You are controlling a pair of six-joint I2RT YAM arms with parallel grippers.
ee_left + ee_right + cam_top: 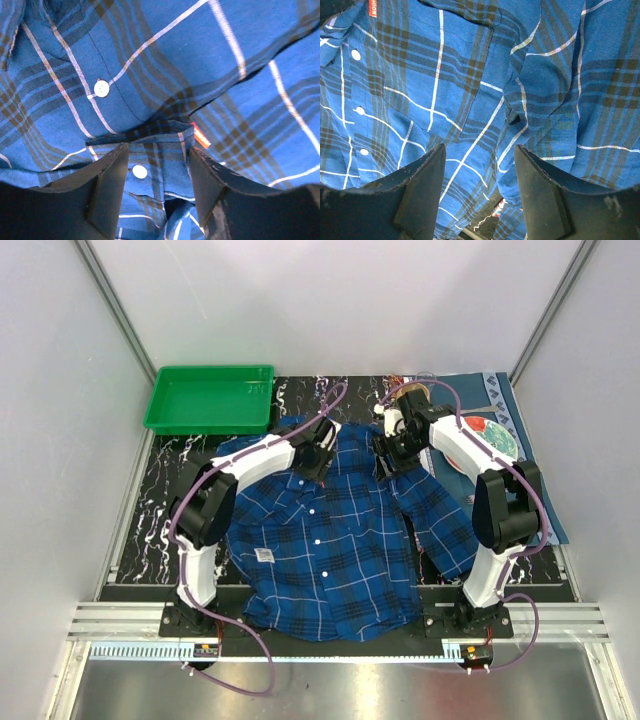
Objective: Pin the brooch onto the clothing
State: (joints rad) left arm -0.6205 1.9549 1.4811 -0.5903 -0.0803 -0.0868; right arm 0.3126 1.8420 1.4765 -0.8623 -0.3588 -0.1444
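Note:
The clothing (330,550) is a blue plaid shirt spread front-up on the dark marbled table. My left gripper (320,462) is low over its upper left chest. In the left wrist view the left gripper (159,150) stands open, its fingers astride a fold of the shirt (200,60) with a white button (139,171), beside a red tag (201,136). My right gripper (392,462) hovers at the shirt's upper right. In the right wrist view the right gripper (480,147) is open above a fold of the shirt (445,75). The brooch is not in view.
A green tray (210,398) stands at the back left. A blue patterned mat (505,405) with a round red, green and white dish (490,435) lies at the back right. A white label (265,555) is on the shirt's lower left. White walls close in both sides.

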